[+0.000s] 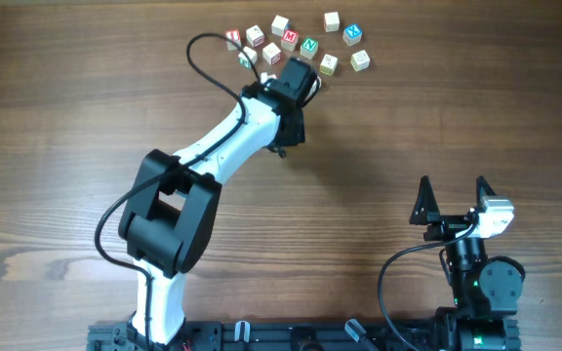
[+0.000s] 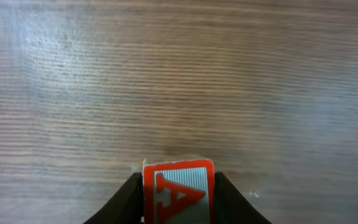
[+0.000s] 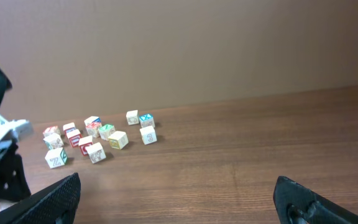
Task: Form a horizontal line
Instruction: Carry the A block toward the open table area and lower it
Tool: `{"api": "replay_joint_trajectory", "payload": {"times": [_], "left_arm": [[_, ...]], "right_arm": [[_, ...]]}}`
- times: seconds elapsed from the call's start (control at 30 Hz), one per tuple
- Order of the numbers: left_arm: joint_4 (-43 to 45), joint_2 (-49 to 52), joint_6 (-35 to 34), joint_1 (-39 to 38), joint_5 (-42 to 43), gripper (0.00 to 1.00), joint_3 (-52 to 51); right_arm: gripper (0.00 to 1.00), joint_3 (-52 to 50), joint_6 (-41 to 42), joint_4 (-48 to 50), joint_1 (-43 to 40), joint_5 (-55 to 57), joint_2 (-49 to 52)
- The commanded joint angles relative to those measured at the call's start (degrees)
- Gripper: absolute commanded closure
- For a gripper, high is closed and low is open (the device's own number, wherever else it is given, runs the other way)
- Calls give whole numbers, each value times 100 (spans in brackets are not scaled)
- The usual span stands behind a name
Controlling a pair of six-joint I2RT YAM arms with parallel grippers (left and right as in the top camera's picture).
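**Wood-grain table, red-A cube in the left jaws**

Brown wooden table (image 1: pixel 66 117) showed in every view. At its far side the left gripper (image 2: pixel 178 177) was clenched on the red-A cube (image 2: pixel 179 196), the letter facing the wrist camera. It stood just beside a loose cluster of letter cubes (image 1: pixel 291 39). Near the front right, well apart from the cubes, the right gripper (image 1: pixel 454 200) sat spread wide, holding nothing.

Brown wood-grain table (image 1: pixel 457 117); loose cluster of small pale letter cubes (image 1: pixel 291 38) lying on it toward the far edge; some touching, others just apart.
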Motion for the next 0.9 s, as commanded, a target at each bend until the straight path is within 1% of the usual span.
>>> {"api": "replay_joint_trajectory", "payload": {"times": [0.0, 0.07, 0.17, 0.3, 0.4, 0.63, 0.8, 0.87], "left_arm": [[271, -103, -420, 35, -142, 71, -306], [433, -103, -503, 35, -138, 71, -437], [680, -103, -479, 35, -142, 67, -651], [920, -103, -411, 52, -243, 65, -887], [1117, -103, -138, 52, -249, 64, -977], [1139, -103, 297, 57, -251, 64, -977], [1137, -103, 328, 57, -251, 64, -977], [1137, -103, 439, 57, -247, 65, -977]], "right_arm": [[0, -4, -28, 15, -39, -24, -61], [0, -4, -28, 17, -39, -24, -61], [0, -4, -26, 17, -39, -24, -61], [0, -4, -28, 17, -39, -24, -61], [0, -4, -26, 17, -39, -24, -61], [0, -4, -28, 17, -39, -24, -61], [0, -4, -28, 17, -39, -24, -61], [0, -4, -24, 17, -39, -24, -61]]}}
